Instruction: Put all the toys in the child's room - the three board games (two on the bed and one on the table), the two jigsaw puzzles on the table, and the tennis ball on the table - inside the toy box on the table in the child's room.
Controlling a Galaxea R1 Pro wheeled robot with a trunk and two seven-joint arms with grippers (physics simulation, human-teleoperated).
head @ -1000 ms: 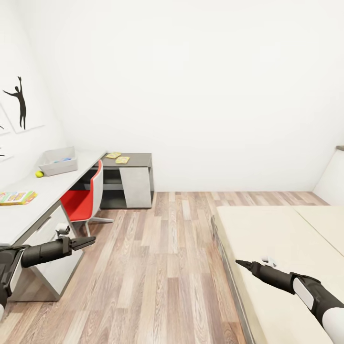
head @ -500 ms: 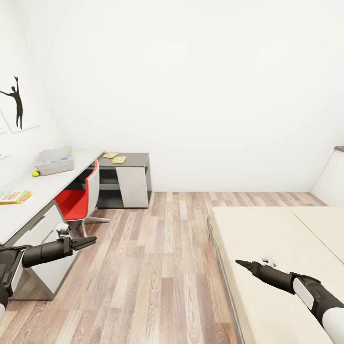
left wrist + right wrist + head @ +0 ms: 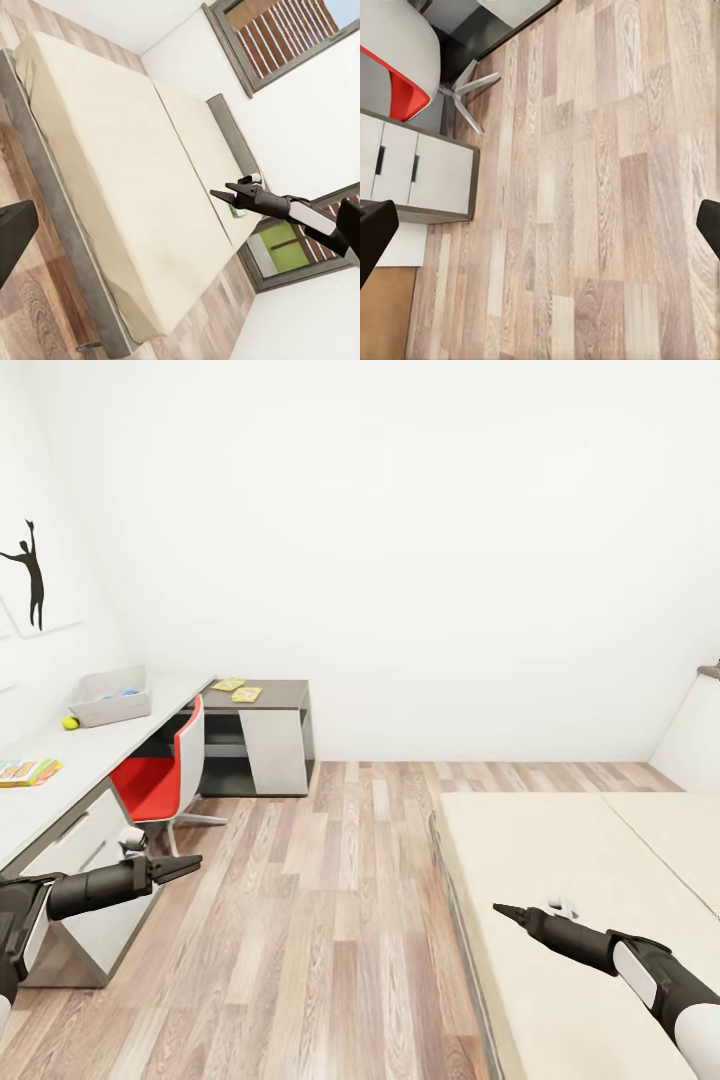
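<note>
The table [image 3: 60, 760] runs along the left wall. On it stand the grey toy box [image 3: 115, 697] with something colourful inside, the tennis ball [image 3: 70, 723] beside it, and a board game [image 3: 25, 771] nearer to me. Two jigsaw puzzles [image 3: 228, 684] [image 3: 246, 694] lie on the lower dark section. The bed [image 3: 560, 850] spreads out at the right, its visible beige top almost bare. My left gripper [image 3: 190, 863] hangs open over the floor by the drawer unit. My right gripper [image 3: 500, 909] is open above the bed's near edge, holding nothing.
A red and white swivel chair [image 3: 165, 775] stands tucked at the table. Wood-plank floor [image 3: 330, 900] lies open between table and bed. In the left wrist view a small green-and-white thing [image 3: 238, 213] lies at the mattress edge, too small to identify.
The whole head view has shifted, so the table sits slightly further left in the picture: the camera moved. Both arms keep the same pose.
</note>
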